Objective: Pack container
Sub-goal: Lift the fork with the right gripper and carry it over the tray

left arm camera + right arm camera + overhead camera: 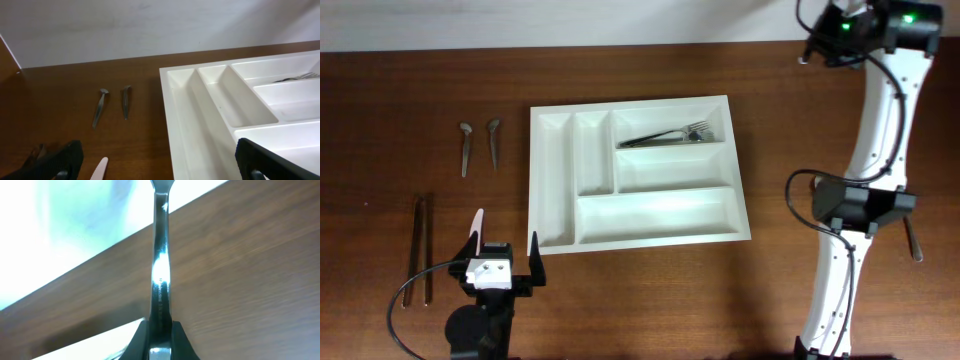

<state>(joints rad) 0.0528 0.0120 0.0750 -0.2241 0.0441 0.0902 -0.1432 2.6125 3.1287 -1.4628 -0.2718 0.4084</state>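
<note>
The white five-compartment container (552, 180) lies mid-table, with forks (670, 136) in its top right compartment; it also shows in the left wrist view (200, 125). My left gripper (505, 268) is open and empty just off the container's front left corner, its fingers wide apart in the left wrist view (162, 169). My right gripper (903, 212) is right of the container and shut on the handle of a metal utensil (160, 270), whose end sticks out in the overhead view (914, 243). Its head is out of view.
Two spoons (478, 145) lie left of the container and also show in the left wrist view (112, 105). Two long dark utensils (420, 250) lie at the far left. A pale flat strip (475, 230) lies just ahead of the left gripper.
</note>
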